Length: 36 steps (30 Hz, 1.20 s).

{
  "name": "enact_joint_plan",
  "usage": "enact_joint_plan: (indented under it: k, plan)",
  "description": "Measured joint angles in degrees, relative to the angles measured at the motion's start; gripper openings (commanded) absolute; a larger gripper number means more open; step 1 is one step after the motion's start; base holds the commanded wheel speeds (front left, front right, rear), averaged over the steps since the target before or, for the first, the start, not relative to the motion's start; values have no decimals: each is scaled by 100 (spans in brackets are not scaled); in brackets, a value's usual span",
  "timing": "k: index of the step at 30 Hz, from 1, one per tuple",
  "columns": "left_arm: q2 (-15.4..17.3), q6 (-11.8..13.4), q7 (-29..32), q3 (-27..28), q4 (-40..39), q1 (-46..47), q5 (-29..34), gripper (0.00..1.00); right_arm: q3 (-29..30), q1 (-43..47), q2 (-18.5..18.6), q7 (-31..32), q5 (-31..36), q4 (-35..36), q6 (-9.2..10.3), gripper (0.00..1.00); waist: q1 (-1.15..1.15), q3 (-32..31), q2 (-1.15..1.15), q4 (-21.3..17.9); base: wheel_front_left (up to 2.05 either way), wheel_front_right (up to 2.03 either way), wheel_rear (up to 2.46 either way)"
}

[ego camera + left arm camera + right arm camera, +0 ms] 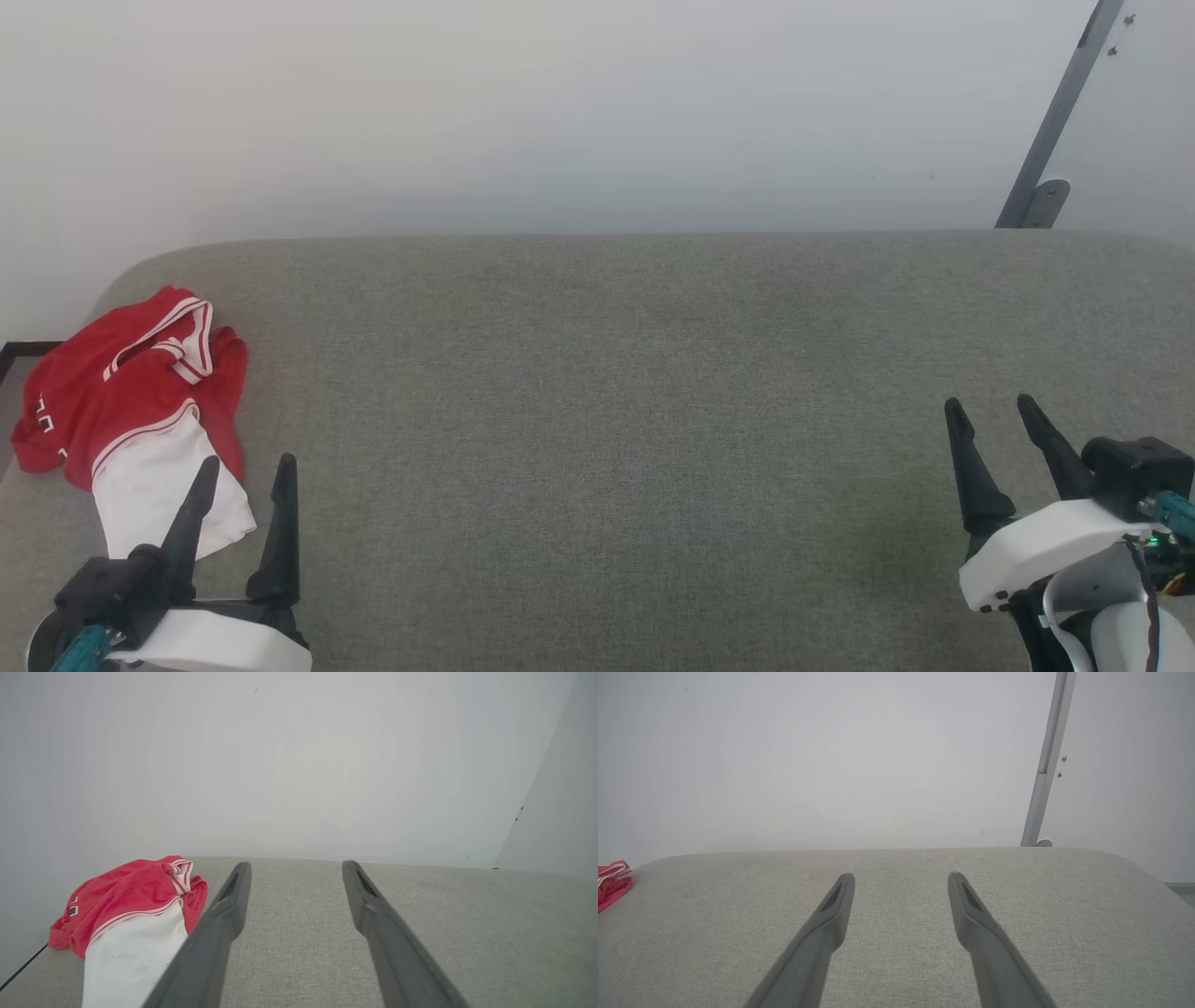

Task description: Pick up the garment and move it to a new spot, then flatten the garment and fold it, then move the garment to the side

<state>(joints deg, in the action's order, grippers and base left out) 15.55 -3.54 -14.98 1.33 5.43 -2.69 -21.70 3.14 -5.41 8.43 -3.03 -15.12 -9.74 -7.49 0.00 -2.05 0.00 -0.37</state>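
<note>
The left gripper [248, 459] has two long black fingers [278, 532] that taper to slim points. They are rooted in a black block [112, 588] over a smooth white shell [210, 644], with a teal fitting [84, 646] at the outer edge. The right gripper [989, 401] is built alike, with tapering black fingers, a rounded white housing [1046, 546], a boxy black module [1134, 471] and a teal connector [1174, 511]. Beside it a small green light [1155, 540] glows among dark cables [1150, 597], next to a curved white part of the arm and what may be an orange wire [1178, 584]. In the wrist views the fingers look matte dark grey, each with a narrow slot [230, 887] near its tip.
</note>
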Motion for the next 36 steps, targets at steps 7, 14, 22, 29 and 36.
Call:
enact_joint_plan:
  k: [7, 14, 22, 29, 36]
  plan:
    - [-3, 0, 0, 1, 10, -2, -26, 100, -20, 19, 0, 1, 1, 10, 0, 100, 0, 0, 0, 2, 0, 0, 0]
    - [-63, 127, 27, 100, 113, -4, -180, 100, -126, 16, 15, 8, -1, 5, 0, 100, 0, -14, 0, 66, 0, 0, 0]
    - [-124, 337, 151, 256, 188, 15, -335, 100, -315, -23, 37, 11, -55, -35, 0, 100, 0, -83, 0, 413, 0, 0, 0]
    - [-79, 491, 304, 423, 142, -14, -426, 100, -516, -73, 41, 7, -136, -164, 0, 100, 0, -179, 0, 908, 0, 0, 0]
    - [35, 617, 443, 547, -54, -157, -512, 100, -742, -131, 5, -55, -213, -322, -1, 100, 0, -284, 0, 1560, 0, 0, 0]
